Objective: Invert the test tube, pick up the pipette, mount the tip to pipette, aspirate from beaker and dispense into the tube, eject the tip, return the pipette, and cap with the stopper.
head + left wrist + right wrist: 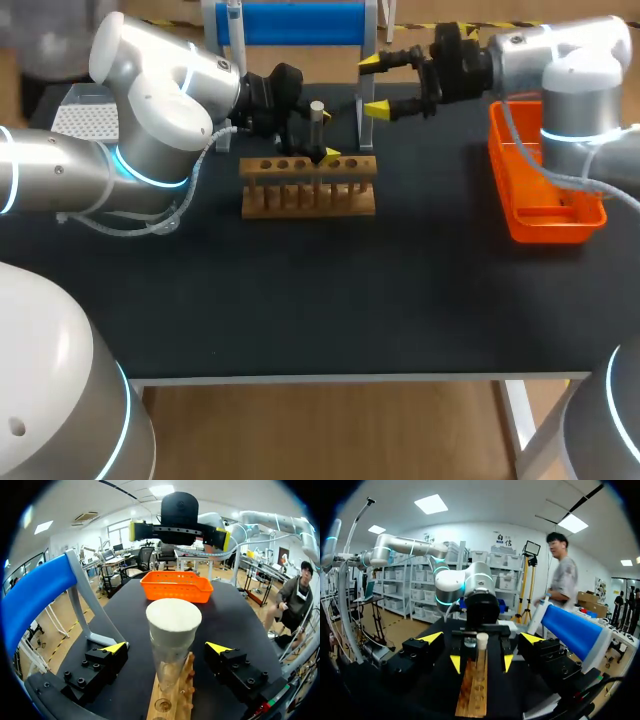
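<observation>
As the tube [316, 128] at upper middle was stoppered, capping was judged done. The left gripper [166, 647] and right gripper [374, 85] were spread wide, clamped on nothing; withdrawal was judged needed.

the rack [308, 186] is bare brown wood with a dull finish. the tube [169, 665] in it looks clear and glassy, its stopper [173, 621] off-white and matt. the table [350, 300] is matt black. at three o'clock from the rack, the tray [550, 228] is glossy orange plastic. the left arm [150, 90] and right arm [570, 60] wear smooth, shiny pale shells.
</observation>
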Robot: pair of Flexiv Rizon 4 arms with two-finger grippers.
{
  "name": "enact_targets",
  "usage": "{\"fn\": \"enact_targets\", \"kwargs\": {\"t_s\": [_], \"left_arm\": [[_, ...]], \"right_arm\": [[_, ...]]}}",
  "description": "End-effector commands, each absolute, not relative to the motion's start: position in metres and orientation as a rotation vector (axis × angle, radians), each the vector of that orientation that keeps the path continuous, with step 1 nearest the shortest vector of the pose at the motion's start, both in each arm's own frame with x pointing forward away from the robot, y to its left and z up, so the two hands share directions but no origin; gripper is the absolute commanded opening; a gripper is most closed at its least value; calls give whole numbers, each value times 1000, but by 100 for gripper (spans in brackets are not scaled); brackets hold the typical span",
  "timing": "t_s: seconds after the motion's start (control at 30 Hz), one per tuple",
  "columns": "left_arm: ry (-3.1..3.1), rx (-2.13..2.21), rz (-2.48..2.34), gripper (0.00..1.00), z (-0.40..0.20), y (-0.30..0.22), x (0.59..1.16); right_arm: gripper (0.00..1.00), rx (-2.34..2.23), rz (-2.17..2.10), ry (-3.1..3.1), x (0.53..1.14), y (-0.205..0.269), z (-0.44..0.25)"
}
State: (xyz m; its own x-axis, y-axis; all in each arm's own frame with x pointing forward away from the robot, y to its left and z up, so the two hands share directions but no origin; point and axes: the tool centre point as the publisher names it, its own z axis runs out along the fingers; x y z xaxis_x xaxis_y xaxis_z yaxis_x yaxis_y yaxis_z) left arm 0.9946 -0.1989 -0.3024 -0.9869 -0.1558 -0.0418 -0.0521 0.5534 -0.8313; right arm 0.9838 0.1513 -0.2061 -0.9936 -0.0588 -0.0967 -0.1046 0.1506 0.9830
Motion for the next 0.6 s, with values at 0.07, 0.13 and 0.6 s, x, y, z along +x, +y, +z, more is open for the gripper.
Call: {"fn": "enact_targets", "kwargs": {"t_s": [0.07, 0.13, 0.6], "left_arm": [[2672, -180, -1421, 100, -302, -199, 995], [2672, -180, -1421, 100, -302, -199, 995], [2672, -180, -1421, 100, -302, -199, 995]], "right_arm": [[100, -88, 1920, 2387, 970, 120, -219], [100, -73, 1866, 2412, 968, 113, -228], [100, -73, 1866, 2412, 968, 113, -228]]}}
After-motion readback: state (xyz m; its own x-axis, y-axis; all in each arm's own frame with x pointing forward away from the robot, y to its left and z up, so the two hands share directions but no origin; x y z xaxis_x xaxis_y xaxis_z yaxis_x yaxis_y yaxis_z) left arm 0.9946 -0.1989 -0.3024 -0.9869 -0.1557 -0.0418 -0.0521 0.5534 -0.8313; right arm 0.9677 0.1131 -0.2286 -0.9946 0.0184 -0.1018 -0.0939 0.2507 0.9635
